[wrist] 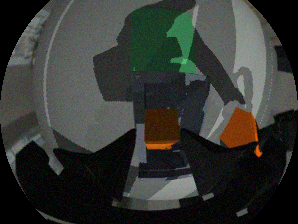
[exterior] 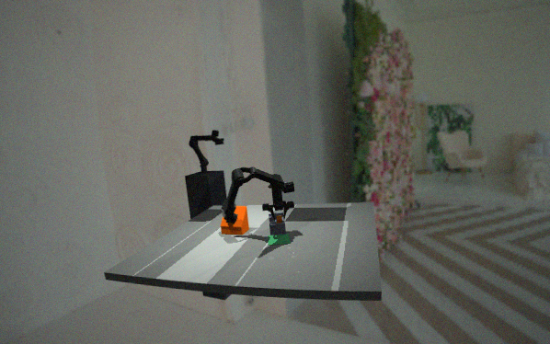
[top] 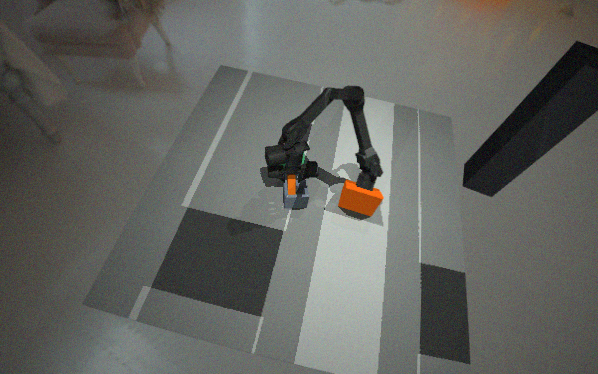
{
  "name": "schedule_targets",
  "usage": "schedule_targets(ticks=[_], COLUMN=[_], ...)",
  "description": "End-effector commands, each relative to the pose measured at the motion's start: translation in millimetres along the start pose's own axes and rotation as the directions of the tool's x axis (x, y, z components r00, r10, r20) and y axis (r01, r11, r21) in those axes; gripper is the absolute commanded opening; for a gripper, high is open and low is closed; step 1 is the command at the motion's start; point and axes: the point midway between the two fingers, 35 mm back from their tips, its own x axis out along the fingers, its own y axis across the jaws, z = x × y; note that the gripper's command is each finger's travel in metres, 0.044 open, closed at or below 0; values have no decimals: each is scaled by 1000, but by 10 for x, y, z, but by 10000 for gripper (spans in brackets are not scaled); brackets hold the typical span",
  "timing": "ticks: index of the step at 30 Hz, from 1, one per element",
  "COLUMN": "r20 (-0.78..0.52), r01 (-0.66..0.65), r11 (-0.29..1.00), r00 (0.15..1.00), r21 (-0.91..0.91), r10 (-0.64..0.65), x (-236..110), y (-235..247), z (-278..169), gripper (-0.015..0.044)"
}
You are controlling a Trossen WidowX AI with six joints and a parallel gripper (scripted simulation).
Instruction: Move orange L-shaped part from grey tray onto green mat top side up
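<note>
The orange part [top: 291, 185] [exterior: 279, 219] [wrist: 162, 125] is in the grey tray [top: 296, 201] [exterior: 277, 228] [wrist: 200, 102]. One end is tipped up out of the pocket; its low end is hard to make out. My gripper [top: 294, 182] [exterior: 278, 214] [wrist: 158, 132] points down over the tray, open, with one finger on each side of the raised end. In the wrist view the right fingertip is close to the part and a small gap shows at the left. The green mat [exterior: 279, 240] [wrist: 155, 40] lies beside the tray, partly in shadow, and is mostly hidden by the arm in the top view.
A large orange box [top: 360, 199] [exterior: 242, 220] [wrist: 239, 129] stands beside the tray, close to the arm's base. A tall black block [top: 530, 120] [exterior: 205, 193] carrying another arm stands beyond the table. The tabletop [top: 240, 175] [exterior: 313, 258] has grey, white and dark panels.
</note>
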Motion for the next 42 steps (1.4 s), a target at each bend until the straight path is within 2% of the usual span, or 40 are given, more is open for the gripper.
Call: schedule_targets(ticks=[1, 3, 13, 16, 42], r20=[0, 0, 0, 0, 1], r01=[-1, -1, -1, -1, 3], r11=[1000, 1000, 1000, 1000, 1000], r00=[1000, 1000, 1000, 1000, 1000], r21=[1, 1, 1, 1, -7], r10=[1, 1, 1, 1, -3], x=[-4, -4, -4, -4, -310], y=[2, 2, 2, 2, -10], z=[-1, -1, -1, -1, -5], gripper=[201, 149, 82, 3, 0])
